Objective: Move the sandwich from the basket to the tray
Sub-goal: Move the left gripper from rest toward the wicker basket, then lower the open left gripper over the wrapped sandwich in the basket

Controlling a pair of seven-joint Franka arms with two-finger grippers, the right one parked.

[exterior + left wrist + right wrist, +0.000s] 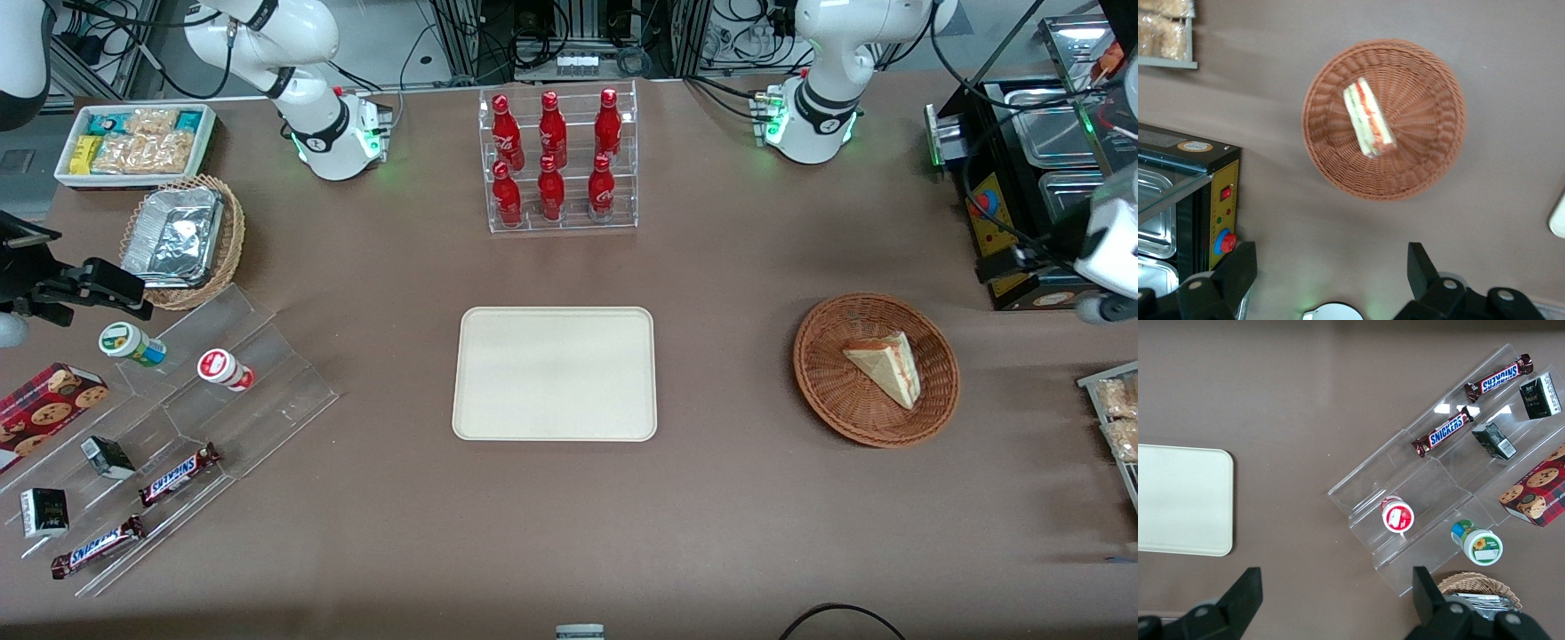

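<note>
The sandwich (885,364), a pale wedge with red and green filling along its cut edge, lies in the round reddish-brown wicker basket (822,382) toward the working arm's end of the table. The cream tray (555,373) lies flat at the table's middle. My left gripper (1000,265) hangs above the table, farther from the front camera than the basket, apart from it. In the left wrist view the gripper (1330,267) is open wide and holds nothing, with the sandwich (1368,119) in the basket (1425,160) ahead of it. A corner of the tray (1558,217) shows there too.
A black machine with a yellow panel (996,213) stands close beside the gripper, also in the left wrist view (1221,200). A clear rack of red bottles (556,160) stands farther back than the tray. A bin of snack packets (1116,418) lies at the working arm's table edge.
</note>
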